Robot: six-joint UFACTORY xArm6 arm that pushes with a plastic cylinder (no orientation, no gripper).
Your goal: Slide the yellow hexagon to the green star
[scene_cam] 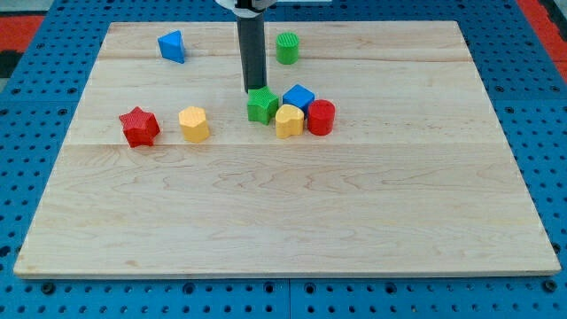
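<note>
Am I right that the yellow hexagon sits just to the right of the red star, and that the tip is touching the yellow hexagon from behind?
Not quite: in the camera view my tip is at the green star, at its top edge, not the yellow hexagon. The hexagon does sit just right of the red star.

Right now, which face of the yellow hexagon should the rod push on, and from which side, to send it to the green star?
Probably its face toward the view's left. The yellow hexagon sits left of the green star, slightly lower, with bare board between. My tip is at the star's upper edge, so it should circle round to the hexagon's left, between it and the red star.
</note>
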